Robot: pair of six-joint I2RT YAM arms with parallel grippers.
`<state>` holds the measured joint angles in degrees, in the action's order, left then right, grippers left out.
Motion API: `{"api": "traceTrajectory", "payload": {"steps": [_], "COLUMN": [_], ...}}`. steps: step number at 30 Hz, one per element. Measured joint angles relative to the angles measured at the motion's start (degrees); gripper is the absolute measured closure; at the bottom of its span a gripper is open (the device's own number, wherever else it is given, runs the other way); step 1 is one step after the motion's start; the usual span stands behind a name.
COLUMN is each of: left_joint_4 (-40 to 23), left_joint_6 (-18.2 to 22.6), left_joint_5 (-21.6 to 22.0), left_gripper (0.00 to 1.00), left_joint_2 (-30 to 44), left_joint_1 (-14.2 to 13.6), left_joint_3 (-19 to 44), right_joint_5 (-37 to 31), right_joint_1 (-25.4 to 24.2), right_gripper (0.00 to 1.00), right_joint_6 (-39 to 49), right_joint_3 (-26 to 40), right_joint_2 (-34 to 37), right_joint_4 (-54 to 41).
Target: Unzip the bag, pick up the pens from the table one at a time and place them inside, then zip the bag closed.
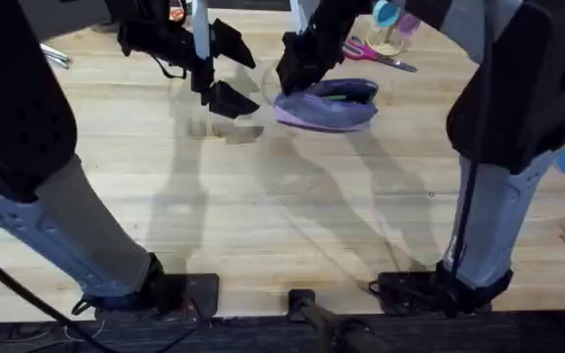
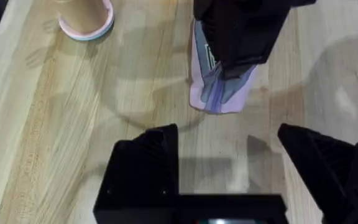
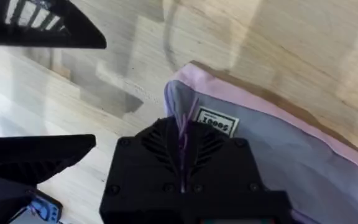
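Both arms reach far forward: right gripper (image 3: 182, 146) fingers pinched on bag (image 1: 333, 108) end; left gripper (image 2: 229, 162) hovers beside, fingers spread, empty.

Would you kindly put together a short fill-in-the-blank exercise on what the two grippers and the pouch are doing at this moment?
1. The right gripper is shut on the ____ end of the bag.
2. The left gripper hovers over the table with its fingers ____.
3. Through the bag's opening, a pen of ____ colour shows.
4. The bag's fabric is ____ in colour.

Missing words: left; open; green; purple
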<state>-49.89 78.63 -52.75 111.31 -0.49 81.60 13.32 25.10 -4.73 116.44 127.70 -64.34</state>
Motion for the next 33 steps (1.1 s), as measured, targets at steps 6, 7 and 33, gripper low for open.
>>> {"api": "traceTrajectory", "payload": {"steps": [6, 7, 33], "left_joint_4": [0.00, 0.00, 0.00], "left_joint_6": [0.00, 0.00, 0.00], "left_joint_5": [0.00, 0.00, 0.00], "left_gripper": [0.008, 0.008, 0.008], "left_joint_2": [0.00, 0.00, 0.00], "left_joint_1": [0.00, 0.00, 0.00], "left_joint_3": [0.00, 0.00, 0.00], "right_joint_5": [-0.02, -0.03, -2.99], "right_joint_1": [0.00, 0.00, -0.52], "right_gripper": [0.970, 0.970, 0.969], "right_joint_6": [0.00, 0.00, 1.41], "right_joint_3": [0.13, 0.24, 11.04], "right_joint_2": [0.00, -0.02, 0.65], "right_joint_4": [-0.07, -0.09, -4.17]}}
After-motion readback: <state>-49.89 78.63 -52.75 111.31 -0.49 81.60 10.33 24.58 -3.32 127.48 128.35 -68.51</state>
